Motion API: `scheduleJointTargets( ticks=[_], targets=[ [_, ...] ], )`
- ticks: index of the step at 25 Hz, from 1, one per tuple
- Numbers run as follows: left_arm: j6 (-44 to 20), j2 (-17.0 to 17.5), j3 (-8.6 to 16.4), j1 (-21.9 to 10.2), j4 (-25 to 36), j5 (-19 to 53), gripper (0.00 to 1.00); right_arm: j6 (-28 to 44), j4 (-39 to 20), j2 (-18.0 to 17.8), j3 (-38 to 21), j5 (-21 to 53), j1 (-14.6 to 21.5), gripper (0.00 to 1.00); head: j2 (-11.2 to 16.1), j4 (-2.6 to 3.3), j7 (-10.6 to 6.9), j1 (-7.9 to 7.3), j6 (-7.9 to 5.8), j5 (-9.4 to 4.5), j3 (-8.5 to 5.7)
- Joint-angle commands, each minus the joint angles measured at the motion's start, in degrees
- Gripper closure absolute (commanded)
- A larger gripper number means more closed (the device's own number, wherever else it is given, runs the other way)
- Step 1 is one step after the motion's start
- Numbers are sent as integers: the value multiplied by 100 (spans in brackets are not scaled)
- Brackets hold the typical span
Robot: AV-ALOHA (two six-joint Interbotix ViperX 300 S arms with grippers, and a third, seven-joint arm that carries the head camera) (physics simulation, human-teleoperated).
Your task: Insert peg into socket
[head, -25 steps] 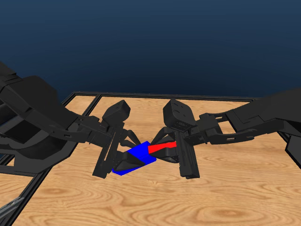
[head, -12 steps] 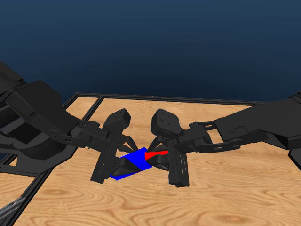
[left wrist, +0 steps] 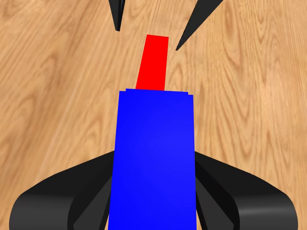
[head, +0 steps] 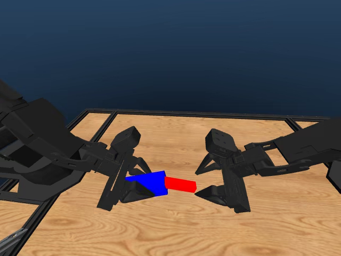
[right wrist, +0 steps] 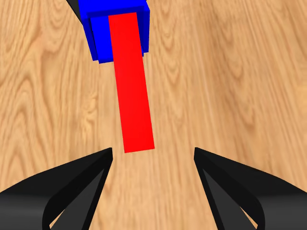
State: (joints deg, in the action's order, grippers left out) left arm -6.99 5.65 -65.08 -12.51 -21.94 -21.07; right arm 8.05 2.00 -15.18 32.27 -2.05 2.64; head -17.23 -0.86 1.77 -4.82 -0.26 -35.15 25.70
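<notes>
While clamped on the bright blue rectangular box-like socket [head: 150, 183] just left of the head frame's centre, left black two-jaw gripper [head: 129, 188] pinched that block from both sides above the wooden table [head: 176, 234]. Thin bright red rectangular peg [head: 180, 184] lodged by one end in the socket's hollow end, other end jutting free toward mid-frame. Right black two-jaw gripper [head: 198, 183] parked just beside the free tip, jaws spread wide, touching nothing.

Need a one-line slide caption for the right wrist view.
Right gripper open just behind the red peg, whose far end sits inside the blue socket above the wooden table.
</notes>
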Motion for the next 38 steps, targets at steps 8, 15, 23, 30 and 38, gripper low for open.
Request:
scheduleJointTargets(
  ticks=[8, 15, 23, 30, 38],
  targets=[
    [30, 81, 151, 53, 65, -92, 100, 624, -252, -222, 179, -829, 51, 100, -53, 22, -31, 114, -14, 58, -119],
    [-74, 32, 167, 46, 167, -71, 100, 375, -425, -243, -552, -638, 220, 100, -60, 21, -28, 116, -16, 36, -113],
    [-260, 21, 239, 3, 233, 111, 100, 246, -475, -618, -1327, -607, 194, 100, -67, 0, 33, 38, 8, 55, -115],
    [-195, 48, 214, -26, 136, 167, 100, 554, -456, -869, -1161, -939, 104, 100, -69, -10, -5, -25, 10, 76, -123],
    [-311, 103, 169, -35, 218, 90, 100, 913, -205, -187, 296, -1444, 24, 100, -169, 0, -5, 32, 17, 143, -101]
  ],
)
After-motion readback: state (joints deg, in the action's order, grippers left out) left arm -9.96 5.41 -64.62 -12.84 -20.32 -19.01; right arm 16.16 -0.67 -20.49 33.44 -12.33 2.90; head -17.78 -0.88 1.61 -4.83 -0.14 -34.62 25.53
